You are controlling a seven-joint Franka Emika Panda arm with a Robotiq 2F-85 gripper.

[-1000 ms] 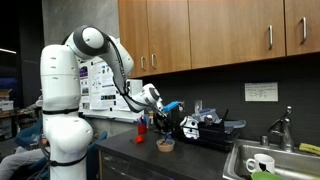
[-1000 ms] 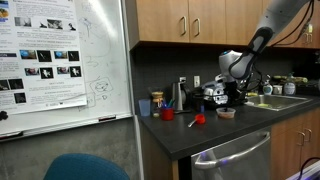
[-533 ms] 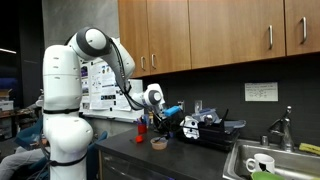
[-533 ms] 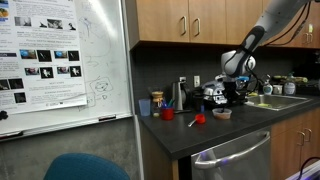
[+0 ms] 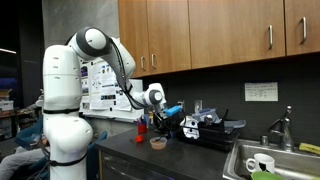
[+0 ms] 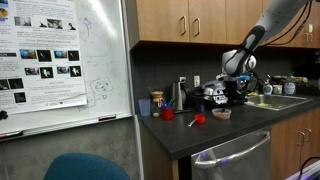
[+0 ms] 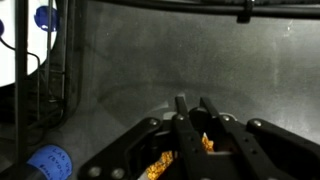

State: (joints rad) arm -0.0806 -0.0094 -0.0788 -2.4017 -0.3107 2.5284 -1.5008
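Observation:
A small bowl (image 5: 158,143) with orange-yellow pieces in it rests on the dark counter (image 5: 125,150), also visible as the bowl (image 6: 221,114) near the counter's middle. My gripper (image 5: 156,128) reaches down onto it from above and is shut on a thin utensil handle sticking up out of the bowl. In the wrist view the gripper (image 7: 193,103) shows its two black fingers nearly together, with the orange contents (image 7: 160,165) just beneath them. The gripper (image 6: 226,98) hangs under the white wrist. The contact point on the handle is hidden behind the fingers.
A red cup (image 6: 168,114) and a small red item (image 6: 199,119) stand on the counter beside the bowl. A dark dish rack (image 5: 205,128) with cups stands behind it, then a sink (image 5: 270,160) with a faucet (image 5: 285,128). Wooden cabinets hang overhead. A whiteboard (image 6: 60,60) stands at the counter's end.
Over the past second the gripper and the bowl slid a short way along the counter together, away from the dish rack. The gripper has kept moving slowly over the last half second.

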